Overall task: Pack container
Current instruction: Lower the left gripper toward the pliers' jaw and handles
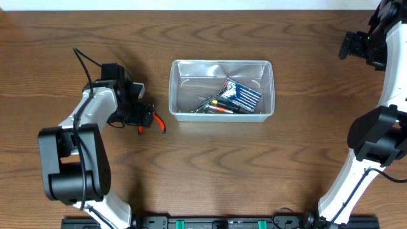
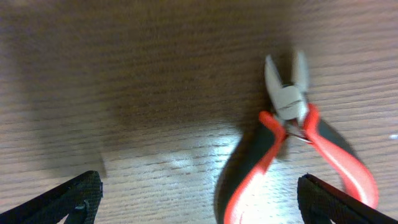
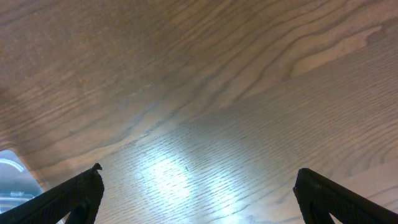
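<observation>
The clear plastic container (image 1: 221,91) sits mid-table and holds a blue pack and several hand tools. Red-and-black handled pliers (image 1: 157,122) lie on the wood left of it. My left gripper (image 1: 145,117) is open right over the pliers. In the left wrist view the pliers (image 2: 292,134) lie between the open fingers (image 2: 199,199), metal jaws pointing away, nearer the right finger. My right gripper (image 1: 356,46) is open and empty at the far right, well away from the container. The right wrist view (image 3: 198,196) shows bare wood between its fingers and a container corner (image 3: 12,174).
Wood-grain table (image 1: 254,165) all round. The left arm base (image 1: 70,172) stands at the front left, the right arm (image 1: 375,133) along the right edge. A black rail (image 1: 216,222) runs along the front edge.
</observation>
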You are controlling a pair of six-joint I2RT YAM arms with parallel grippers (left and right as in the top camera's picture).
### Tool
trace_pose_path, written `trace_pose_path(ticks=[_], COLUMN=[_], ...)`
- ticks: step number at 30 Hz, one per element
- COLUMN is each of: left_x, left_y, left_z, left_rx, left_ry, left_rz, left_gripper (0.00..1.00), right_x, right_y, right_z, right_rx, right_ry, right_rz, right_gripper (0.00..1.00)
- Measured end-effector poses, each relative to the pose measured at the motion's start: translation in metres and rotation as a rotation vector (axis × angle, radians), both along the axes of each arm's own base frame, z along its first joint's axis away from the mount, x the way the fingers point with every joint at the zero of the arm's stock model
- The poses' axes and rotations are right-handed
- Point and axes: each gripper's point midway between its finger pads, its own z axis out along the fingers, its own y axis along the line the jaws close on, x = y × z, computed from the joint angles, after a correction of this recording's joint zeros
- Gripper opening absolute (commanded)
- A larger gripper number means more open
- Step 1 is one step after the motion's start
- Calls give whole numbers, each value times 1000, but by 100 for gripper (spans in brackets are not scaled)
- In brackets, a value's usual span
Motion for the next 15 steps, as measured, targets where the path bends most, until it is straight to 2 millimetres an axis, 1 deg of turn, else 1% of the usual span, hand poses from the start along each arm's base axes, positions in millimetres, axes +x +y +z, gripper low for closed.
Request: trace_pose_path(ticks=[1, 15], left_x=[-1, 4], left_y=[2, 2], left_z=[-3, -3], left_rx=[9, 19], left_ry=[11, -11], left_rz=[-3, -11], left_gripper=[98, 100], right_x=[0, 0], right_y=[0, 0], right_z=[0, 0], right_rx=[0, 0], right_ry=[0, 0], right_rz=[0, 0], right_gripper=[99, 99])
